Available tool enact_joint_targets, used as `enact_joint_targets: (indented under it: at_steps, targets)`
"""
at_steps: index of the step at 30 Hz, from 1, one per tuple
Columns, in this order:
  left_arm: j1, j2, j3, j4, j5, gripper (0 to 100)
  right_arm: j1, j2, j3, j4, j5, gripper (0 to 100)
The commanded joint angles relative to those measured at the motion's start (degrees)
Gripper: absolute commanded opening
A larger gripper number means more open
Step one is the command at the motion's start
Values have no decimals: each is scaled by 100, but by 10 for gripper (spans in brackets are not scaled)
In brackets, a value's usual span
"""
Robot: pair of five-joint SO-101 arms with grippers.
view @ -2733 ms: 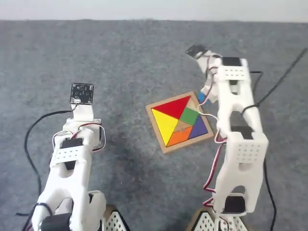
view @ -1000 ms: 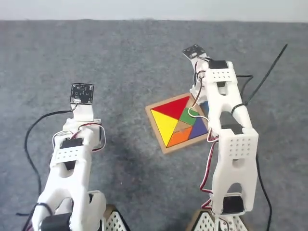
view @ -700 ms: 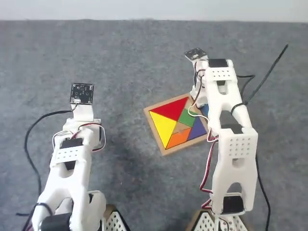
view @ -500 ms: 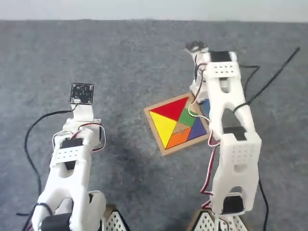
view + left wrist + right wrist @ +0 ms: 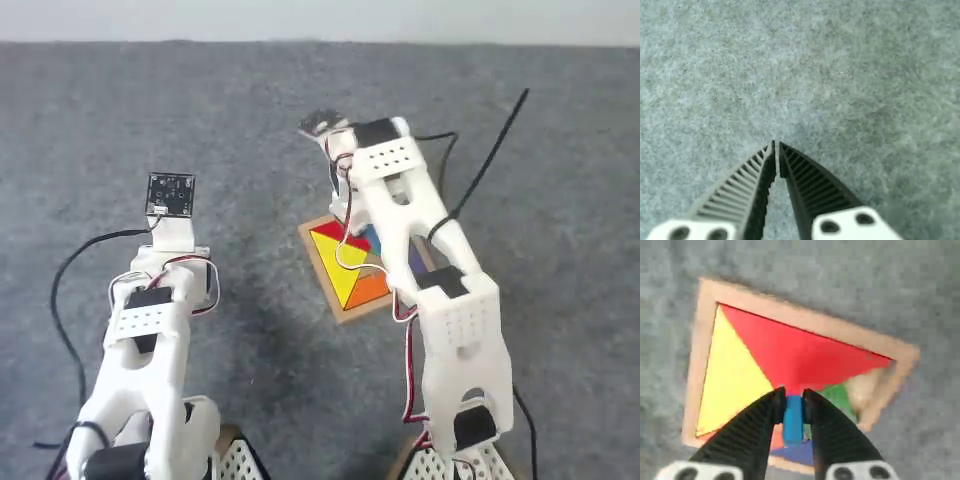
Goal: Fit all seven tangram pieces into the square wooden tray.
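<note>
The square wooden tray lies under my right gripper, which is shut on a small blue piece held just above the tray's middle. In the tray lie a red triangle, a yellow triangle, a green piece and a dark blue piece. Bare wood shows in one corner. In the high view the right arm covers much of the tray; yellow and orange pieces show. My left gripper is shut with nothing in it over bare carpet.
Grey carpet covers the whole table. The left arm stands at the near left, well apart from the tray. Black cables trail from the right arm to the far right.
The right arm has swung left from the tray's far right edge to over the tray's middle, carrying the blue piece. The tray has slid slightly left. The left arm has kept still.
</note>
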Motion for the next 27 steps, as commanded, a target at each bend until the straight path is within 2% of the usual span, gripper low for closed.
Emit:
enact_joint_targets:
  at_steps: [1, 5, 15, 24, 27]
  targets:
    - [44, 9, -75, -141, -79, 15, -75, -101, -343, 4, -88, 80]
    - [44, 9, -84, -141, -79, 15, -75, -101, -343, -31, -229, 154]
    - [44, 9, -84, -141, -79, 15, -22, -110, -695, -251, 132, 161]
    - [44, 9, -84, -141, -79, 15, 295, -989, -3103, 1147, 123, 158]
    - [44, 9, -84, -141, -79, 15, 453, -1349, -3182, 1341, -44, 158]
